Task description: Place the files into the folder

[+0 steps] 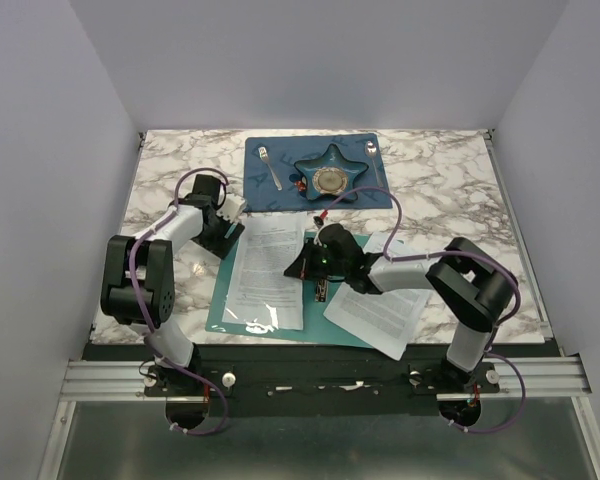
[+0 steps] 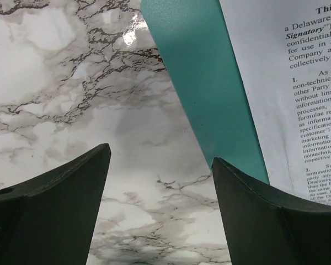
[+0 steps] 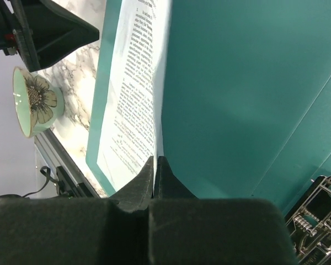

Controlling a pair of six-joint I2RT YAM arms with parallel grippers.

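The teal folder point(image 1: 220, 312) lies open at the near centre of the marble table point(image 1: 450, 190), with a stack of files point(image 1: 268, 275) on its left half and more files point(image 1: 380, 312) spilling off its right edge. Over the folder's middle sits the right gripper point(image 1: 311, 265), while the left gripper point(image 1: 223, 230) is at the far-left corner. At the far side lies a blue placemat point(image 1: 265, 195) carrying a star dish point(image 1: 330, 176).

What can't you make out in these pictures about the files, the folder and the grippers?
- Right wrist view: the clip is cut off by the bottom corner. Whether the shut right gripper pinches a sheet of the files is unclear.
- Left wrist view: the files' text runs off the right edge.
- Top view: the print is too small to read. The right arm covers the folder's middle.
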